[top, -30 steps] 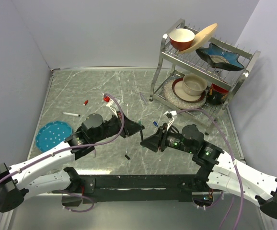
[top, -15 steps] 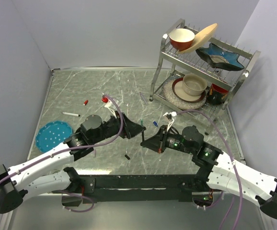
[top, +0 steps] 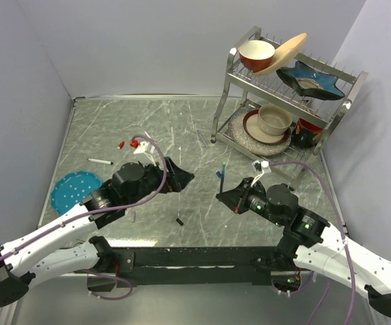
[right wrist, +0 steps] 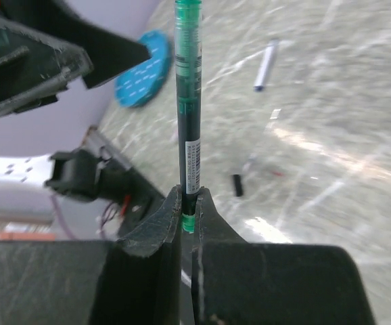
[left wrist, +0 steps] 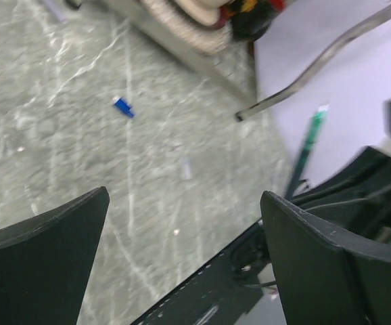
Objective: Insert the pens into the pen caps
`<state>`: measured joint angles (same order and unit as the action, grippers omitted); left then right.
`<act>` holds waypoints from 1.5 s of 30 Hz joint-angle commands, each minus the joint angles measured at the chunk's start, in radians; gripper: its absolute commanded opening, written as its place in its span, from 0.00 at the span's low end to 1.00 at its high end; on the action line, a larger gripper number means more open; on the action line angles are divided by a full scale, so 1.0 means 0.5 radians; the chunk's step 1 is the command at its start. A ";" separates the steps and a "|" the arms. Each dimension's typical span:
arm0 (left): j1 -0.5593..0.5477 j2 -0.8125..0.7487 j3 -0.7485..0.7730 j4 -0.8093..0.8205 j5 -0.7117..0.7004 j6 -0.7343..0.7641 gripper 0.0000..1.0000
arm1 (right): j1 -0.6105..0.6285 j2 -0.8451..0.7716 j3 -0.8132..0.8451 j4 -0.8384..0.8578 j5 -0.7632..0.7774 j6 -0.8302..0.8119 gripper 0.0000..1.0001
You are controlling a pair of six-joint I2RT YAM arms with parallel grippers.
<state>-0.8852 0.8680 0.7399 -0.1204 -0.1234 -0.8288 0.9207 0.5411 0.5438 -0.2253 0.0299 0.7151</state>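
Note:
My right gripper [top: 222, 196] [right wrist: 190, 198] is shut on the lower end of the dark green pen [top: 222, 169] [right wrist: 187, 101], which stands out straight from the jaws. My left gripper [top: 184, 178] [left wrist: 182, 223] is open with nothing in it, a short way left of that pen [left wrist: 307, 145]. A blue pen cap [top: 218, 175] [left wrist: 122, 107] lies on the table by the pen. A black cap [top: 180, 221] [right wrist: 237, 184] lies near the front edge. A red cap [top: 121, 144] and a white pen [top: 99, 161] lie at the left. Another pen [top: 202, 137] [right wrist: 265, 64] lies farther back.
A metal dish rack [top: 228, 76] with bowls and plates stands at the back right. A blue perforated disc [top: 76, 189] [right wrist: 141, 68] lies at the left edge. Purple cables loop over both arms. Grey walls close in the marble table [top: 114, 122].
My left gripper opened, let go of the green pen and drew back to the left. My right gripper shut on the pen and carried it a little to the right.

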 commanded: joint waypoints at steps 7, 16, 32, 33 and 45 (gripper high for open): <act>-0.040 0.500 0.247 -0.030 0.216 0.145 0.89 | 0.009 -0.260 0.204 -0.240 0.232 -0.096 0.00; -0.205 1.042 0.355 0.314 0.253 0.252 0.77 | 0.006 -0.523 0.241 -0.218 0.182 -0.089 0.00; -0.488 2.151 1.229 0.124 0.075 0.286 0.63 | 0.009 -0.910 0.238 -0.344 0.265 -0.059 0.00; -0.488 2.169 1.241 0.136 0.090 0.280 0.62 | 0.009 -0.938 0.244 -0.365 0.277 -0.059 0.00; -0.524 2.203 1.122 0.566 0.369 0.283 0.32 | 0.006 -0.975 0.235 -0.353 0.235 -0.001 0.00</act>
<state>-1.1389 1.9720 1.2987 0.0532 -0.0067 -0.6964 0.9207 0.0570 0.6304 -0.4168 0.1448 0.6979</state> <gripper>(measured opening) 0.416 0.078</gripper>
